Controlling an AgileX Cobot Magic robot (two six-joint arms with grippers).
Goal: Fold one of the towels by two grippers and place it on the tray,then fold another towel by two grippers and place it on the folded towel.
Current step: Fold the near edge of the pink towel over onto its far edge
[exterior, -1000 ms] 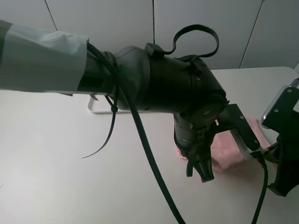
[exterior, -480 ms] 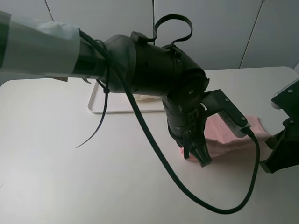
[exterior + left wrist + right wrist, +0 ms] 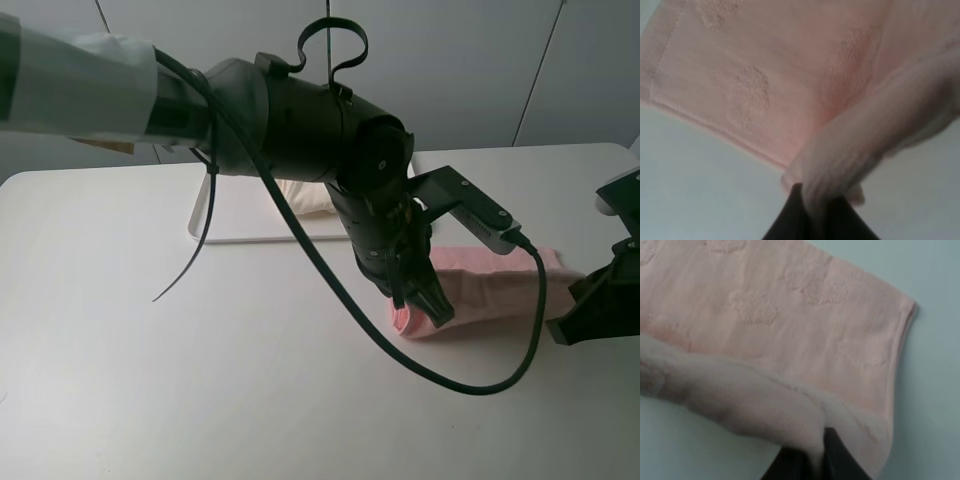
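The left gripper (image 3: 425, 303) and right gripper (image 3: 580, 318), both clamped shut on the pink towel (image 3: 485, 285) lying off the tray's (image 3: 205, 232) near right corner, are carrying its edge trayward, so the second fold is progressing while the cream towel (image 3: 300, 196) is sitting on the tray.

A matte white table (image 3: 150, 400) with a rounded far-left corner spans the view, and beyond its far edge rises a pale grey wall (image 3: 220, 40) of flat panels divided by thin dark seams.
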